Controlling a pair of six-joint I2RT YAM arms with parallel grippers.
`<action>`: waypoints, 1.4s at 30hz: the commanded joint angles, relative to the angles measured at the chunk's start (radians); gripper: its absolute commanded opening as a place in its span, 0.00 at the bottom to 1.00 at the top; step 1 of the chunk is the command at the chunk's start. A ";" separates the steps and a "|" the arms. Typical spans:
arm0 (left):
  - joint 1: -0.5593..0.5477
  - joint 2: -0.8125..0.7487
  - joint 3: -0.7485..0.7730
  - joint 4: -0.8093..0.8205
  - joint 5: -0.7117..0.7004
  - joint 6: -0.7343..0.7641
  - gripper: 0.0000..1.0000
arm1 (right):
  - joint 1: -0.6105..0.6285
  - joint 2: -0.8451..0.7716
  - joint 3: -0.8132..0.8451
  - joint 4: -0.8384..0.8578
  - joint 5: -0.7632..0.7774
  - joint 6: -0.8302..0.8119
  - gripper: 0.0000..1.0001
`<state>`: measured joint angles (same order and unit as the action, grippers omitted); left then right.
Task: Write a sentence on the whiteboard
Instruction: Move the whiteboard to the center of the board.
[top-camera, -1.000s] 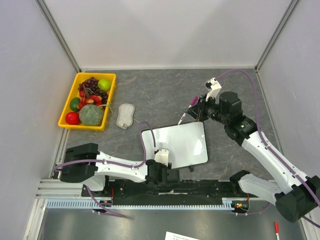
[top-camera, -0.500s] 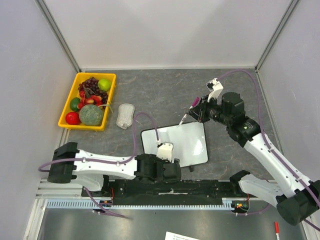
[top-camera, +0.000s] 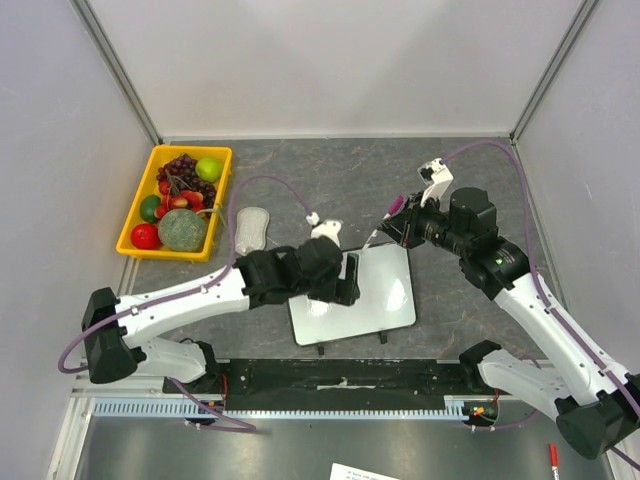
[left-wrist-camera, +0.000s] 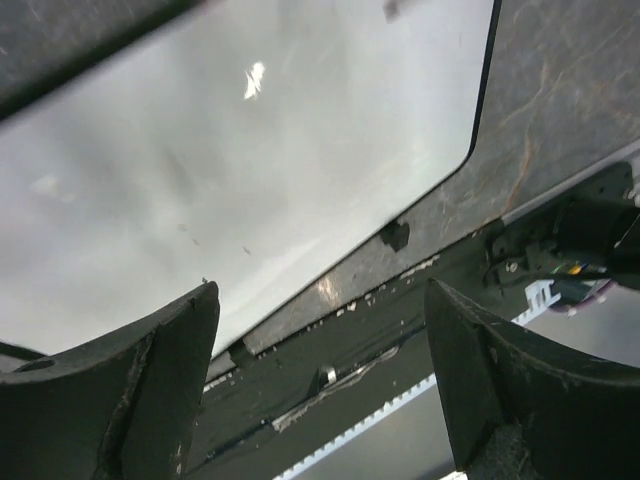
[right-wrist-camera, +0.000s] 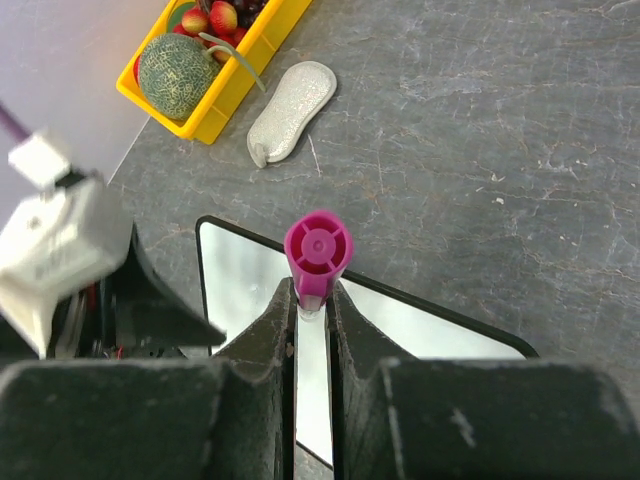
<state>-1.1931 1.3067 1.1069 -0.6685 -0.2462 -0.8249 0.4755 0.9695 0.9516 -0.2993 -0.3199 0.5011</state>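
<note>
Grey, stone-patterned table (top-camera: 300, 180) inside a booth of pale walls with metal corner posts. The whiteboard (top-camera: 385, 290) lies flat near the middle, toward the near edge; no sentence shows on its white face. The left gripper (left-wrist-camera: 320, 300) hangs over the board's left part, fingers spread wide with nothing between them. The right gripper (right-wrist-camera: 312, 300), at the board's far edge, pinches a marker (right-wrist-camera: 318, 248) in narrow fingers, magenta end up and the other end pointing down at the board.

Likely risks: nothing pins the board, so pen pressure could push it along the table and smear the strokes. The left arm covers part of the writing area and could block the pen. Whether the marker's tip is bare cannot be told.

At the far left sits a yellow tray (top-camera: 135, 225) of fruit, with a grey oval pad (top-camera: 251, 231) just beside it.
</note>
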 joint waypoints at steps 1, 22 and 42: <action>0.165 -0.033 0.071 0.086 0.182 0.205 0.88 | -0.002 -0.028 0.012 -0.014 0.013 -0.009 0.00; 0.892 -0.331 -0.131 0.032 0.781 0.363 0.90 | -0.002 -0.061 -0.045 -0.021 -0.011 -0.035 0.00; 0.908 -0.549 -0.593 0.415 0.903 0.181 0.89 | -0.002 -0.287 -0.254 -0.012 -0.010 -0.062 0.00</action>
<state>-0.2893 0.7677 0.5564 -0.4099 0.6109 -0.5789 0.4755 0.7246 0.7269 -0.3386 -0.3252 0.4545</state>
